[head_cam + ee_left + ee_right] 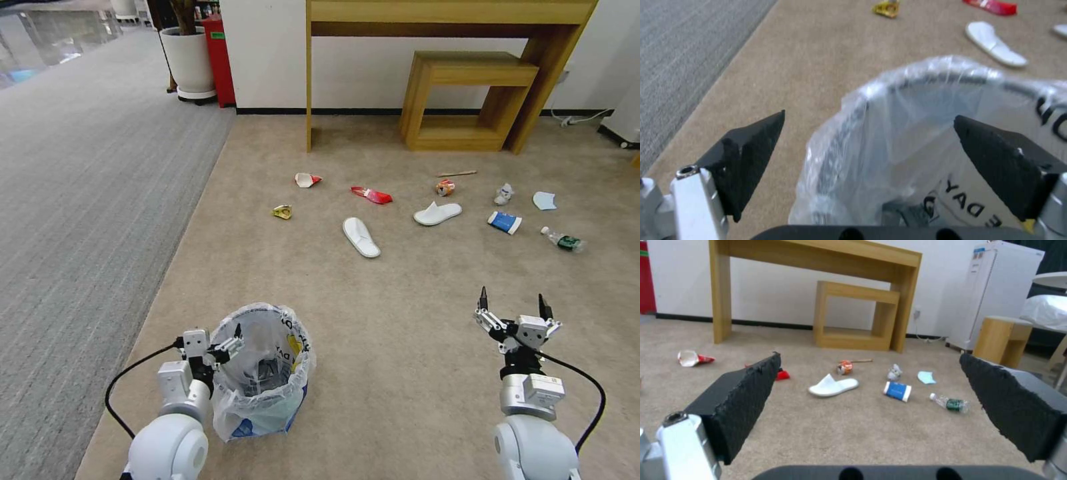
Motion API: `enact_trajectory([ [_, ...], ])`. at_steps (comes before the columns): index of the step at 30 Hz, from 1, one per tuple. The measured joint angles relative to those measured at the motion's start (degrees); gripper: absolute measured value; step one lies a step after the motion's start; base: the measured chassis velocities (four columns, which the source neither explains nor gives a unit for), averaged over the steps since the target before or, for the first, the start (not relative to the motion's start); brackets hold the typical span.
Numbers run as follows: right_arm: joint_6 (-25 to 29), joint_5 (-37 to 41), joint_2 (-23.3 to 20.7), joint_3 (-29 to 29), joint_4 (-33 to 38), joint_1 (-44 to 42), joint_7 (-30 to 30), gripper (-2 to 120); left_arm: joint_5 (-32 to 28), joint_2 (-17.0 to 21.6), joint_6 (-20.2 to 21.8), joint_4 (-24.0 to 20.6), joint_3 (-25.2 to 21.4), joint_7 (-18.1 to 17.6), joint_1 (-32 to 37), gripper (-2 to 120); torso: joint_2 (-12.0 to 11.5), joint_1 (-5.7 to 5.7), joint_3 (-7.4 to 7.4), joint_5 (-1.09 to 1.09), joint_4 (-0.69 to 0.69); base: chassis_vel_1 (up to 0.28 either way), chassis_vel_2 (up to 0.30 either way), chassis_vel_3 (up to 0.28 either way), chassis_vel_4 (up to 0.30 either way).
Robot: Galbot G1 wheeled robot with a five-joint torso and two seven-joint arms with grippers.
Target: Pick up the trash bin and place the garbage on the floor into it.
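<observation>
Our left gripper (228, 341) sits at the trash bin (265, 373) rim, jaws spread wide straddling its crinkly plastic-lined edge, gripping nothing. Right gripper (515, 308) hovers over the carpet right of the bin, jaws released. Beyond the bin we count two white slippers (361, 237), plus one clear bottle (562, 240).
</observation>
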Motion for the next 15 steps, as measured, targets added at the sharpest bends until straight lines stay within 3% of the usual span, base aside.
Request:
enact_trajectory([
  [15, 0.4, -1.0, 1.0, -0.1, 0.4, -0.5, 0.0, 100, -3.0, 0.3, 2.9, 0.9, 0.9, -4.5, 1.1, 100, 0.0, 0.0, 0.0, 0.01, 0.0, 0.0, 0.0, 0.0, 0.0],
])
